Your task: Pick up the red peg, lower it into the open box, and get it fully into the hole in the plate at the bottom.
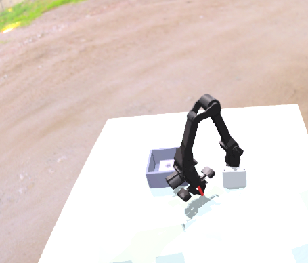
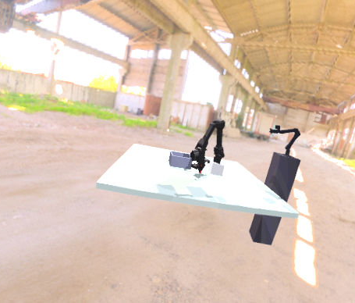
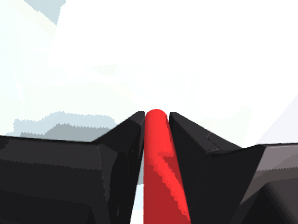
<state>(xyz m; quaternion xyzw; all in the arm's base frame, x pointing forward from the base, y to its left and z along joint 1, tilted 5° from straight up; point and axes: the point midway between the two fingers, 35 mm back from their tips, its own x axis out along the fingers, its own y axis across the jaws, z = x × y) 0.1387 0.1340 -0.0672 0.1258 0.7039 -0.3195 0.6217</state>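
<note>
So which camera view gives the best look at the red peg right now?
The wrist view: there the red peg is large and central, between the gripper's fingers. The top view shows only a short red piece below the dark gripper; the exterior view shows just a tiny red speck.
</note>
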